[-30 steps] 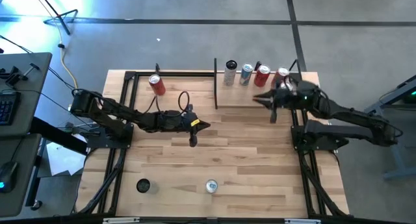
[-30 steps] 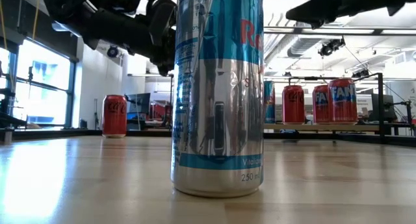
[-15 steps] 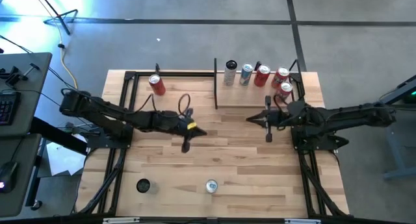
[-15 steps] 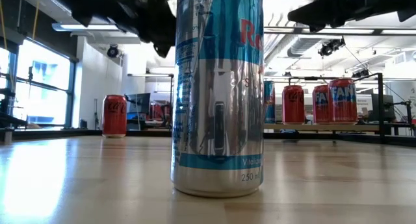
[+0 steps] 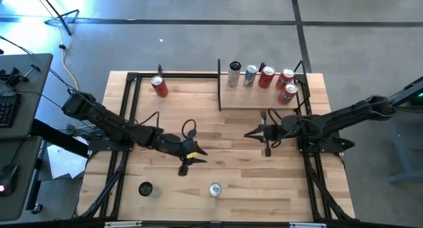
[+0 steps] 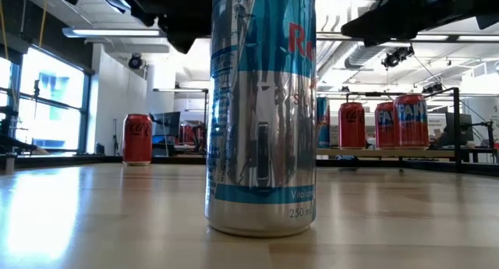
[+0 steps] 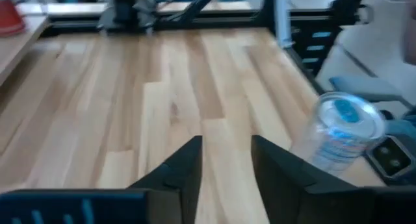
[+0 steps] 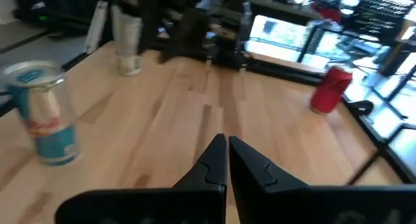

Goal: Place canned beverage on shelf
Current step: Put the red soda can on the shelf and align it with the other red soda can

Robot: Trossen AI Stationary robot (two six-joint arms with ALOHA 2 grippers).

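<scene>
A silver-and-blue can [image 5: 215, 189] stands upright on its base near the table's near edge and fills the low view [image 6: 261, 113]. My left gripper [image 5: 192, 159] is open above the table, a little far-left of this can; the can shows beside its fingers in the left wrist view [image 7: 338, 130]. My right gripper [image 5: 256, 134] is shut and empty at mid-table, just nearer than the shelf [image 5: 243, 100]. The shelf is a small light-wood board with black posts, and several cans [image 5: 266, 76] stand on it.
A red can [image 5: 158, 86] stands at the far left and a dark can [image 5: 145, 188] at the near left. Black frame rails [image 5: 129, 122] run along both sides of the table. Bare planks lie between the two grippers.
My right gripper has drawn away from the shelf toward the near edge and the table's middle, uncovering a red can on the shelf's right end. My left gripper has gone toward the near edge, closer to the silver-and-blue can. No can has moved.
</scene>
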